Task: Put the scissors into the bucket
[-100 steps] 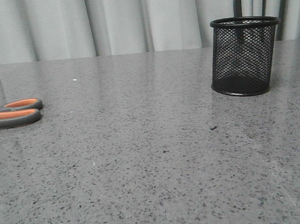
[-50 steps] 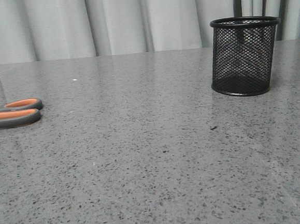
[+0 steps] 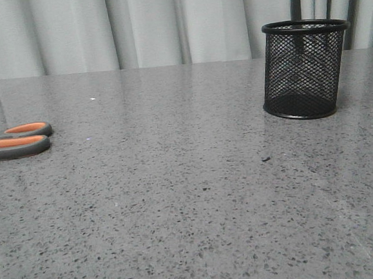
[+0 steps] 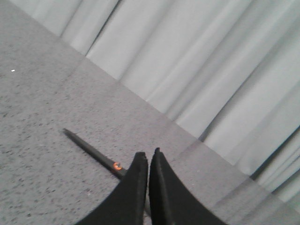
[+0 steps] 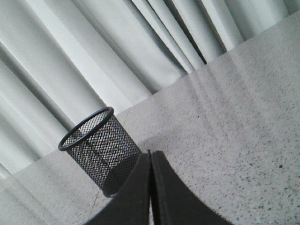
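The scissors (image 3: 15, 141) lie flat at the table's left edge in the front view; only their dark grey, orange-lined handle loops show. In the left wrist view their dark blades (image 4: 89, 147) with an orange pivot screw lie just beyond my left gripper (image 4: 148, 154), which is shut and empty above them. The bucket (image 3: 305, 69), a black wire-mesh cup, stands upright and empty at the back right. In the right wrist view the bucket (image 5: 98, 147) stands just beyond my right gripper (image 5: 150, 153), which is shut and empty. Neither gripper shows in the front view.
The grey speckled table (image 3: 191, 197) runs back to pale curtains (image 3: 164, 25). A small dark speck (image 3: 265, 159) lies in front of the bucket.
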Controlling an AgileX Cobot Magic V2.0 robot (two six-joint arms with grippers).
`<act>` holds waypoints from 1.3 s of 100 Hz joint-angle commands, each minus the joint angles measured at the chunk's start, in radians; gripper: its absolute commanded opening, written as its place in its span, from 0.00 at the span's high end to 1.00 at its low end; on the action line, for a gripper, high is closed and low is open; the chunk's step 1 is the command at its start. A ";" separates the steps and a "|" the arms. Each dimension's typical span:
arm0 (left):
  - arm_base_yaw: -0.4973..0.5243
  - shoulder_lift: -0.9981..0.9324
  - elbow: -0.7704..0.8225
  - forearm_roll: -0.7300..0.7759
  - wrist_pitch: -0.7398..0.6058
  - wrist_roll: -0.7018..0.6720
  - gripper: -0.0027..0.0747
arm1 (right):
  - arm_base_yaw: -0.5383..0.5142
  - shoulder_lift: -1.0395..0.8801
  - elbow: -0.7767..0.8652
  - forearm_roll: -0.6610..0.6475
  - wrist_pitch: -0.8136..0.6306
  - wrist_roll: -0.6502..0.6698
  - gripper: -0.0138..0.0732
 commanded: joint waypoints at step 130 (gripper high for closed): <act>0.003 0.715 -0.827 0.384 0.753 0.237 0.52 | -0.003 0.729 -0.790 -0.213 0.732 -0.106 0.29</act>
